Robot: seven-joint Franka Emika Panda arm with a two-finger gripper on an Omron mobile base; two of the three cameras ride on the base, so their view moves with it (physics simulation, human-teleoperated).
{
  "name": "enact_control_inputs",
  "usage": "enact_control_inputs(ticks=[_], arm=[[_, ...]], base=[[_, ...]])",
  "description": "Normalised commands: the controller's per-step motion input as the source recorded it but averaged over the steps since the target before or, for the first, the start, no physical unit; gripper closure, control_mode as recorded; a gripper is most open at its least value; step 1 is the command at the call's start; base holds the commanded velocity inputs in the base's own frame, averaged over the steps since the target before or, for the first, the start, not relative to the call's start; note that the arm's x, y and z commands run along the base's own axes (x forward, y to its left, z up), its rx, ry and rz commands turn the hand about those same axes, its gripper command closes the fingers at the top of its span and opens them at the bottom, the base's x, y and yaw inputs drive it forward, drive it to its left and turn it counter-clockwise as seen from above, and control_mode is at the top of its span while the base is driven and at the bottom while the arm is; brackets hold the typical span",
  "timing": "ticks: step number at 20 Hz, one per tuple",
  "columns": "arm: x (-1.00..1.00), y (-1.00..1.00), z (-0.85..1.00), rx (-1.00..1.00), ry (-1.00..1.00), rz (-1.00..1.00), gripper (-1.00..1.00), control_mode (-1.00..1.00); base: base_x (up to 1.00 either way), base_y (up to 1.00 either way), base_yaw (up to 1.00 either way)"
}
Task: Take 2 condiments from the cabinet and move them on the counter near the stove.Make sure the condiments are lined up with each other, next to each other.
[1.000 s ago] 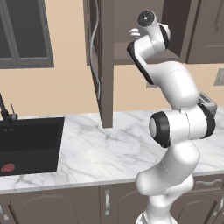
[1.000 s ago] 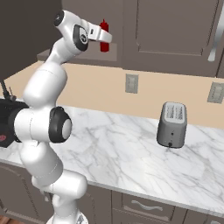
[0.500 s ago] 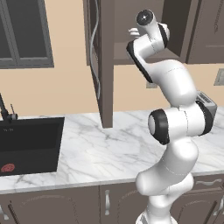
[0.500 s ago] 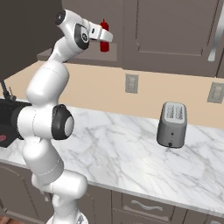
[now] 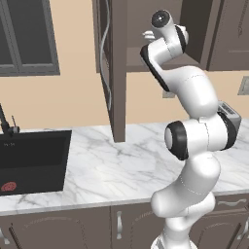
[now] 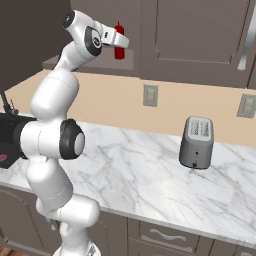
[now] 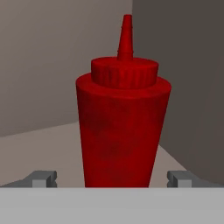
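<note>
A slim all-red squeeze bottle (image 7: 122, 122), one of the condiments, stands upright on the shelf inside the dark brown wall cabinet (image 5: 146, 58). My gripper (image 7: 111, 177) is open, and the bottle's lower body sits between its two fingertips, which are clear of the bottle's sides. In the right base view the arm is raised high, with the gripper (image 6: 120, 41) around the red bottle (image 6: 119, 52). The cabinet's door (image 5: 115, 73) hangs open to the left of the arm. Below lies the white marble counter (image 6: 150, 175). The stove is out of view.
A grey toaster (image 6: 197, 142) stands on the counter by the back wall, to the right of the arm. A black sink (image 5: 29, 160) with a dark tap (image 5: 6, 124) is set in the counter at the left. Two wall sockets (image 6: 150, 95) sit above the counter.
</note>
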Motion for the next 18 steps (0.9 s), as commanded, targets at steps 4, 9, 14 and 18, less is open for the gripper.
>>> enact_control_inputs(ticks=[4,9,14,18], arm=[[0.0,0.0,-0.04,0.0,0.0,0.0,1.0,-1.0],[0.03,-0.03,-0.1,0.0,0.0,0.0,1.0,-1.0],[0.01,-0.06,-0.16,0.0,0.0,0.0,1.0,-1.0],[0.0,-0.01,-0.03,0.0,0.0,0.0,1.0,-1.0]], base=[[0.0,0.0,0.0],[0.0,0.0,0.0],[0.0,0.0,0.0],[0.0,0.0,0.0]])
